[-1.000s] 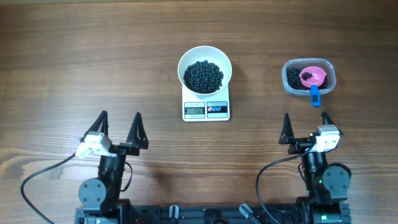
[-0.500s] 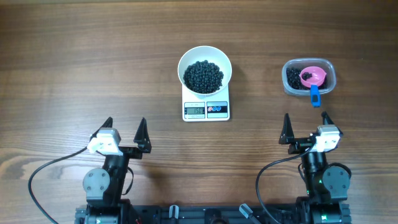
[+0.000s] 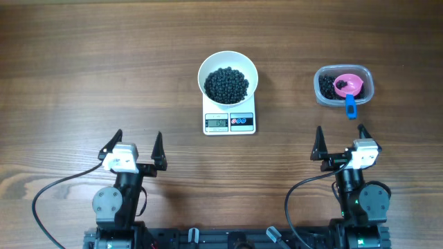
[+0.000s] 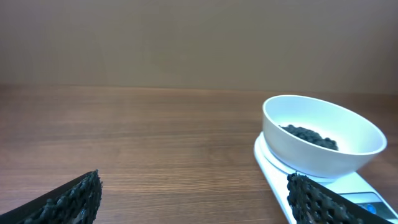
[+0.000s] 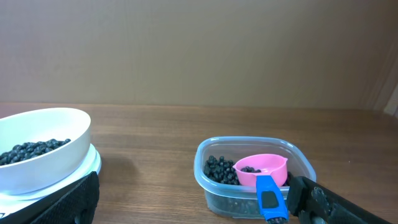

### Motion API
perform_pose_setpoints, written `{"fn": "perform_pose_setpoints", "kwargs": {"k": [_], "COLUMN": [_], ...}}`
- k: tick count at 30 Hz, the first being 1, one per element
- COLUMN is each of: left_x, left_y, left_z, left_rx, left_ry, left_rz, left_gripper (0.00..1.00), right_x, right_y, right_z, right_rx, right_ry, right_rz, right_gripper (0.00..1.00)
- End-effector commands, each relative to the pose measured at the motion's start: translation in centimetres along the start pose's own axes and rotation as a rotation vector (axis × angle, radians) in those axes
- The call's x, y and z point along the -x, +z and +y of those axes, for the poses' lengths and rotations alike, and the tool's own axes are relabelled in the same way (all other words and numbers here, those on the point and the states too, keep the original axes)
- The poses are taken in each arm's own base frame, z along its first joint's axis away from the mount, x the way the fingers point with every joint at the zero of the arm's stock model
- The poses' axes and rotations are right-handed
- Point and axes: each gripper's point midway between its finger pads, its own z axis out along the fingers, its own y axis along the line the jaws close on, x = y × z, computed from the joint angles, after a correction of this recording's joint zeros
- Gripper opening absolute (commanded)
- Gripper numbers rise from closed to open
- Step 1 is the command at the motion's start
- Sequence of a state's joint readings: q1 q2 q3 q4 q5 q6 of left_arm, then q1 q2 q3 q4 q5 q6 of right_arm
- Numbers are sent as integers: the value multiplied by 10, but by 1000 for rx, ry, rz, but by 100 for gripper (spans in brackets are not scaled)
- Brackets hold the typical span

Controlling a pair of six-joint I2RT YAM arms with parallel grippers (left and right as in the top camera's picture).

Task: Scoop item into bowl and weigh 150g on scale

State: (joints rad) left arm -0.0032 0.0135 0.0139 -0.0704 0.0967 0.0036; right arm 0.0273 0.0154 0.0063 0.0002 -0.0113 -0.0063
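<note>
1. Table (image 3: pixel 69 55): a dark wood-grain surface fills the overhead view. The scale and tub rest on it.

2. Left gripper (image 3: pixel 138 135): lower left of the overhead frame, near the bottom edge. The jaws are spread wide with nothing between them. In the left wrist view the two ribbed black fingers (image 4: pixel 68 200) appear only at the lower corners, with bare table between them.

3. Right gripper (image 3: pixel 340 129): lower right of the overhead frame. The jaws are likewise spread wide and hold nothing. It sits well apart from the containers.

4. Scale (image 3: pixel 229 122): just above the centre of the overhead frame, lying flat. The display and two buttons face the bottom edge. Digits are lit, but they are too small to read with certainty.

5. Bowl (image 3: pixel 254 69): white and round, upright on the scale platform, covering the rear part of the scale.

6. Tub (image 3: pixel 372 86): clear and rectangular with rounded corners, in the upper right of the overhead frame, well to the right of the scale.

7. Scoop (image 3: pixel 348 84): a pink cup lying inside the tub. Its blue handle (image 3: pixel 350 105) projects over the tub's lower rim.

8. Beads (image 3: pixel 226 84): a dark heap fills the middle of the bowl. A smaller amount lies in the left part of the tub, and a few lie in the scoop cup.
</note>
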Motion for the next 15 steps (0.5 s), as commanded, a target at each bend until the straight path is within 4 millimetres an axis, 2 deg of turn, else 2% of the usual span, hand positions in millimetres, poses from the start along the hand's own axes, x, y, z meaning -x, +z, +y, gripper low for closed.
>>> {"fn": "perform_pose_setpoints", "kwargs": {"k": [1,15], "left_x": [-2,-2], "left_y": [-1,-1], "left_z": [17,17], "left_rx": [98,97], "left_ry": [20,52], "left_rz": [0,2], "left_gripper": [100,100], "right_x": [3,3], "right_y": [-1,-1], "right_z": [1,1], "right_rx": [10,9], "right_ry": [-17,-17], "right_rz": [-13,-13], "right_gripper": [100,100]}}
